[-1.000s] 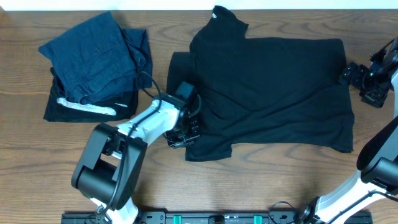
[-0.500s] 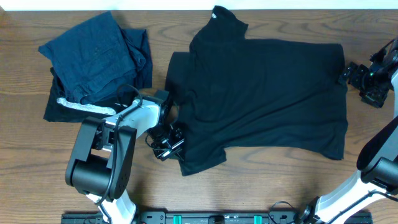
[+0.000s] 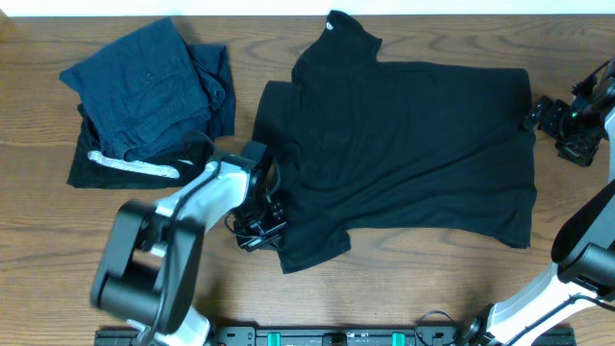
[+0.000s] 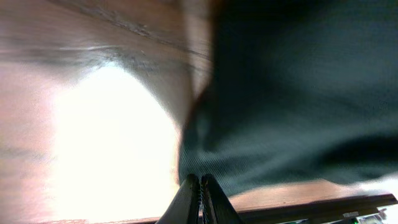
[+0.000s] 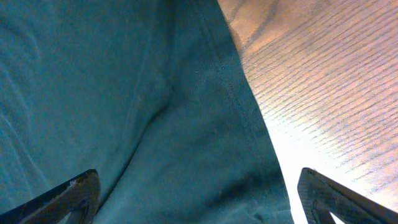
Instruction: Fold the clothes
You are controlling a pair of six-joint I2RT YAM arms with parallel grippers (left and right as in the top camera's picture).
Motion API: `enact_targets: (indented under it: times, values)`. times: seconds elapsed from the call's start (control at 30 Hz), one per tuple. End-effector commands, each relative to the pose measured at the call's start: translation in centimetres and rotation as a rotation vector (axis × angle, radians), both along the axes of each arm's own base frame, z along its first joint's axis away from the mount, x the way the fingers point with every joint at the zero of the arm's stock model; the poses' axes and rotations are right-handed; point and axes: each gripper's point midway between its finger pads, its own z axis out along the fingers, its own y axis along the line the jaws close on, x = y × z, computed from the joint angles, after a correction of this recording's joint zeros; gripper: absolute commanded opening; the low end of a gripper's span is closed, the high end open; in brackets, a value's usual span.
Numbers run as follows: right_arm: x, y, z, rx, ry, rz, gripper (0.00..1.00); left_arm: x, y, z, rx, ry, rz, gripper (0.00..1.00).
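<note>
Upper left of the overhead view: a heap of navy blue folded garments (image 3: 144, 82) lies on the wooden table (image 3: 432, 284). A black folded piece with a silvery-white stripe (image 3: 135, 165) pokes out from under its lower edge.

Just below that pile, the left arm reaches across the lower-left part of the frame. The left gripper (image 3: 259, 229) sits at the lower-left corner of the black top (image 3: 413, 144). In the left wrist view its fingers (image 4: 200, 198) are pressed tight together, and the dark hem runs right down into their tips, so it is pinching the cloth's edge just above the wood.

In the middle, the black top lies spread flat, filling the centre and right of the table. One of its short sleeves points to the top edge of the frame, with a small white mark (image 3: 332, 25) showing on that sleeve. The lower-left sleeve area is rumpled towards the left gripper.

Far right, the right gripper (image 3: 540, 115) sits just beside the top's right edge. The right wrist view shows it (image 5: 199, 199) spread wide, one finger (image 5: 71, 193) over the fabric and the other over bare wood, with nothing between them but the seam below.
</note>
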Motion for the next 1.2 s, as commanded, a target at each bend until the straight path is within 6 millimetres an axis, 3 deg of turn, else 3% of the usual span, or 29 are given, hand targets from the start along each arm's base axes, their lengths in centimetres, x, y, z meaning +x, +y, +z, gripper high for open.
enact_targets:
  times: [0.0,0.13,0.27,0.33,0.5,0.63,0.87,0.97,1.17]
  values:
    - [0.1,-0.1,0.4,-0.002,-0.011,0.005,0.99,2.9,0.4,3.4,0.035,-0.211,-0.035,0.06]
    - [0.1,-0.1,0.4,-0.002,-0.011,0.005,0.99,5.7,0.1,7.5,0.023,-0.426,-0.069,0.06]
    - [0.1,-0.1,0.4,-0.002,-0.011,0.005,0.99,9.0,-0.8,10.2,-0.023,-0.651,-0.116,0.12]
    - [0.1,-0.1,0.4,-0.002,-0.011,0.005,0.99,10.9,-1.2,11.2,-0.033,-0.751,-0.123,0.06]
    - [0.1,-0.1,0.4,-0.002,-0.011,0.005,0.99,16.7,-1.2,12.3,0.036,-1.008,-0.203,0.06]
    - [0.1,-0.1,0.4,-0.002,-0.011,0.005,0.99,20.9,0.0,10.8,0.111,-1.098,-0.204,0.06]
    - [0.1,-0.1,0.4,-0.002,-0.011,0.005,0.99,25.2,1.5,4.2,0.149,-1.087,-0.17,0.06]
    - [0.1,-0.1,0.4,-0.002,-0.011,0.005,0.99,26.2,1.7,2.5,0.152,-1.095,-0.158,0.06]
    - [0.1,-0.1,0.4,-0.002,-0.011,0.005,0.99,26.4,1.9,-1.3,0.171,-1.05,-0.172,0.06]
